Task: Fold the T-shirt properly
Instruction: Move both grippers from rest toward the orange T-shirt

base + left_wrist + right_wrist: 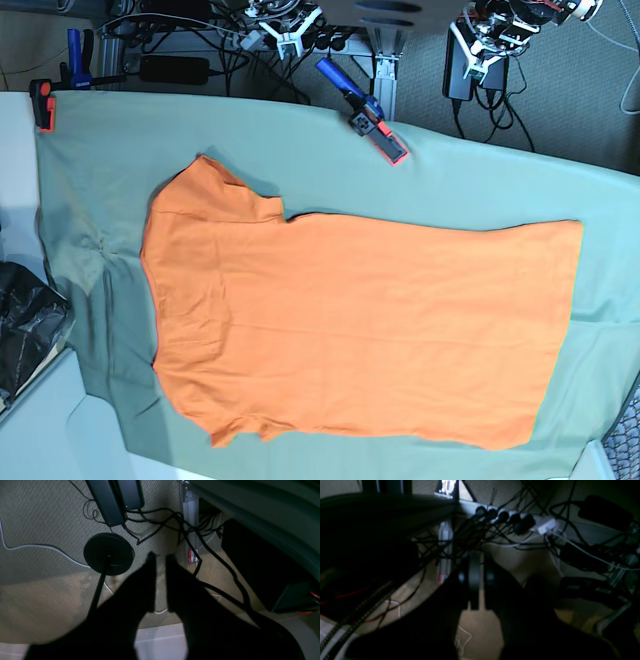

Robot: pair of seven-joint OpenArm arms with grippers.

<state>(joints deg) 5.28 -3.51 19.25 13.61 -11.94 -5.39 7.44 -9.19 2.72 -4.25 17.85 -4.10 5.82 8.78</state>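
**A:** Shirt first. We see the T-shirt [350,320] spread flat on the sage-green cloth [500,180], collar end toward the left of the base view, hem toward the right. One sleeve points to the far edge, the other to the near edge. No fold in it that we can make out.

**B:** Agreed. Cloth covers the table; a blue and orange clamp [365,112] sits on its far edge near the middle, and a second orange clamp [43,103] at the far left corner. Dark crumpled bag-like thing [25,320] at the left edge, just off the cloth.

**A:** Arms?

**B:** Both are back beyond the far edge, well apart from the shirt, only partly in the base view. The left gripper [160,557] hangs over carpet, with a narrow gap between its fingers and nothing in it. Below it we note a round black stand base [108,553], black power bricks [115,500] and loose cables.

**A:** The right gripper [479,565] we see in dim light, its fingers drawn nearly together, nothing between them. Behind it there is a white power strip [520,520] with black plugs and a tangle of cables [475,537].

**B:** Neither touches the shirt.
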